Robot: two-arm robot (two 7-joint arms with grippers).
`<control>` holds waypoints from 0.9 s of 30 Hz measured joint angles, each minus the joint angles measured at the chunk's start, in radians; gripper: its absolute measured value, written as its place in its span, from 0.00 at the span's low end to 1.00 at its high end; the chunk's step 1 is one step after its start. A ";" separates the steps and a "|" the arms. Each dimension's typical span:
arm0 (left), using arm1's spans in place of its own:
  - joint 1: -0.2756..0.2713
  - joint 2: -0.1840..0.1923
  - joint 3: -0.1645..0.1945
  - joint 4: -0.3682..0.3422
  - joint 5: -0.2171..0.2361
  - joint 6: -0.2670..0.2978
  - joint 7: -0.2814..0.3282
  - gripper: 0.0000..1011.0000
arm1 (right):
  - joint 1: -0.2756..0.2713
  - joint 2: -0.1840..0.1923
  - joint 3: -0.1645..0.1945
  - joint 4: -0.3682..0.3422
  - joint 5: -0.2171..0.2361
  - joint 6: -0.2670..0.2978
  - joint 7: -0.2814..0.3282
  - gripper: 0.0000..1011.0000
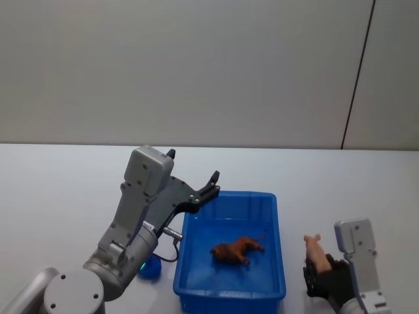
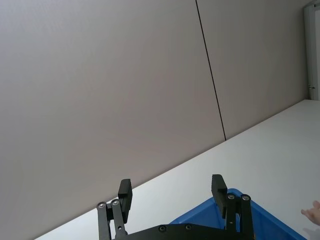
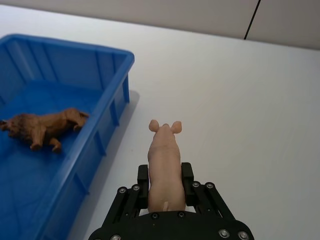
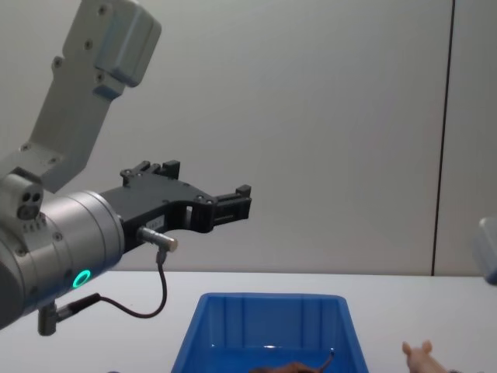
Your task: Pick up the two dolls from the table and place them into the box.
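The brown doll lies on its side on the floor of the blue box, which stands on the white table. The pink pig doll is held snout forward in my right gripper, shut on its body, just right of the box and above the table. My left gripper hangs open and empty above the box's far left corner. The pig's ears show low in the chest view.
A small blue round object sits on the table by the left arm's base, left of the box. A grey wall with a dark vertical seam stands behind the table. Bare white tabletop lies to the far left and right.
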 joint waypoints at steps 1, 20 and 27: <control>0.000 0.000 0.000 0.000 0.000 0.000 0.000 0.99 | -0.001 0.001 0.001 -0.005 -0.004 -0.008 0.001 0.37; 0.000 0.000 0.000 0.000 0.000 0.000 0.000 0.99 | 0.027 0.009 0.011 -0.076 -0.054 -0.137 0.100 0.37; 0.000 0.000 0.000 0.000 0.000 0.000 0.000 0.99 | 0.084 -0.017 0.003 -0.040 -0.067 -0.154 0.185 0.37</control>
